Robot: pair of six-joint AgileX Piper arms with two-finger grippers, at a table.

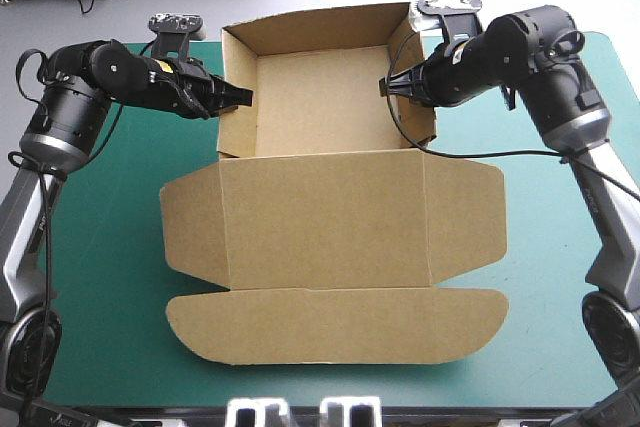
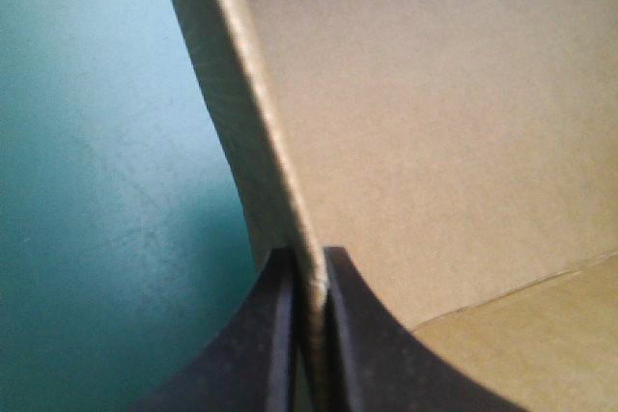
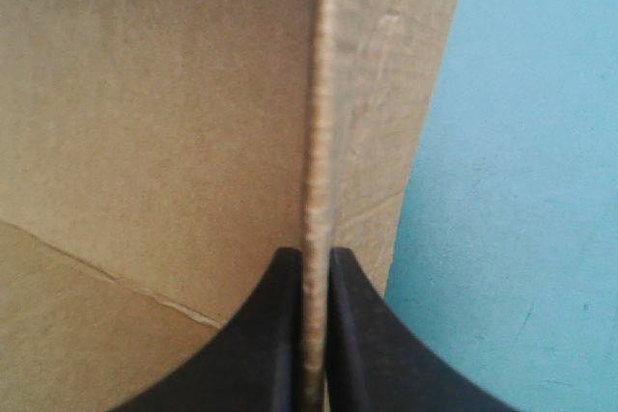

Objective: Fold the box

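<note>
Brown cardboard box (image 1: pixel 330 187) is held up above the middle of a table (image 1: pixel 540 347) with a teal-green cover (image 2: pixel 97 190). The box's far half is an open tray (image 1: pixel 320 97) with its four walls standing. Its near half, the lid (image 1: pixel 320 237), hangs open from the tray, with a rounded flap on each side and a long rounded flap along its near edge.

At the box's left wall, the left pincer (image 1: pixel 243 97) comes in from outside and is clamped on the wall's top edge. The left wrist view shows its two black fingers (image 2: pixel 266 344) all but closed with the thin edge of board pinched between them. One finger is on the wall's outer face, by the cover, and the other is on its inner face, by the tray's floor. The wall looks slightly bowed ahead of the fingers.

At the box's right wall, the right pincer (image 1: pixel 385 87) does the same from the other side — it grips that wall's top edge. In the right wrist view the board stands upright between the nearly closed fingers, with the tray's inside on one side and bare cover on the other.

Both arms bend inward toward the tray, one at each side wall.
</note>
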